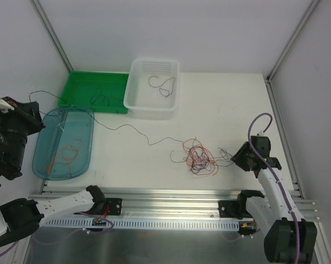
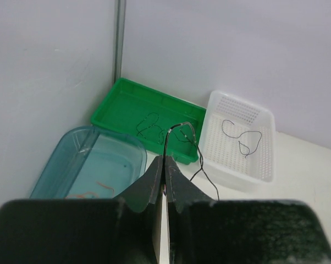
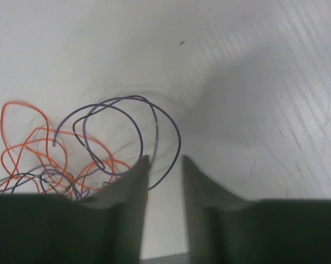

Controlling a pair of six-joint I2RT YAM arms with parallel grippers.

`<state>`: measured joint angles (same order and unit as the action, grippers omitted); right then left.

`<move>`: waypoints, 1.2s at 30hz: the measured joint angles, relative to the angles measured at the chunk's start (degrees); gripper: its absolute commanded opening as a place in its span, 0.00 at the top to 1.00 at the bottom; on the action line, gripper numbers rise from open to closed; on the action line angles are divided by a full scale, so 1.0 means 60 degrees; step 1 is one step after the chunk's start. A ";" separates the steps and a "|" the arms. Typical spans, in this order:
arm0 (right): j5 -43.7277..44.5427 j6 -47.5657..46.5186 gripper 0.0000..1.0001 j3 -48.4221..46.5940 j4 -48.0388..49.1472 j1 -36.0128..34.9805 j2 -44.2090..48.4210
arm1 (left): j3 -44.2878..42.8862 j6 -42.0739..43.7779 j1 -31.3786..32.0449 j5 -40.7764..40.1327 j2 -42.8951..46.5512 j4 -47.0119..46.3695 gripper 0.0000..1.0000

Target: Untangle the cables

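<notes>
A tangle of red/orange, purple and black cables (image 1: 197, 157) lies on the white table, right of centre. One thin black cable (image 1: 113, 128) runs from it leftwards to my left gripper (image 1: 38, 116), which is raised over the left edge. In the left wrist view the left gripper (image 2: 165, 160) is shut on this black cable (image 2: 177, 127). My right gripper (image 1: 238, 157) sits low at the tangle's right end. In the right wrist view the right gripper (image 3: 165, 160) is open, and a purple cable loop (image 3: 176, 137) passes between its fingertips, with orange cables (image 3: 22, 137) to the left.
A blue bin (image 1: 50, 171) at the left holds orange cables (image 1: 66, 154). A green tray (image 1: 83, 85) at the back left holds dark cables (image 1: 102, 98). A white basket (image 1: 154, 108) beside it holds a black cable (image 1: 164, 85). Frame posts stand at the corners.
</notes>
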<state>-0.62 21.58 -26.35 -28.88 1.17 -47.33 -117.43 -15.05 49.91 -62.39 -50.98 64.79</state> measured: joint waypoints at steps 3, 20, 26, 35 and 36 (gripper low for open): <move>-0.0408 -0.0393 0.33 -0.0120 -0.0022 -0.0004 0.0000 | 0.0594 0.0328 0.0000 0.0433 0.0073 -0.0525 1.00; -0.1333 -0.2444 0.12 -0.2120 -0.0138 -0.5133 -0.0561 | 0.8714 -0.2157 0.0000 0.5370 -0.1359 -0.2783 1.00; -0.0991 -0.2579 0.12 -0.2364 0.0204 -0.6659 -0.2412 | 1.0794 -0.3428 -0.0237 0.6105 -0.1377 -0.3136 0.84; -0.0543 -0.2692 0.13 -0.2554 0.0342 -0.7187 -0.3916 | 1.1278 -0.3180 -0.0339 0.7992 -0.1140 -0.3450 0.12; -0.0510 -0.2714 0.13 -0.2557 0.0350 -0.7206 -0.3912 | 1.1114 -0.2954 -0.0339 0.8207 -0.1122 -0.3468 0.09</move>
<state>-3.68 5.30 -41.69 -26.79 -42.06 -70.81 -50.74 -32.77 47.88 -13.15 -57.71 43.99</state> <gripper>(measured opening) 0.871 0.852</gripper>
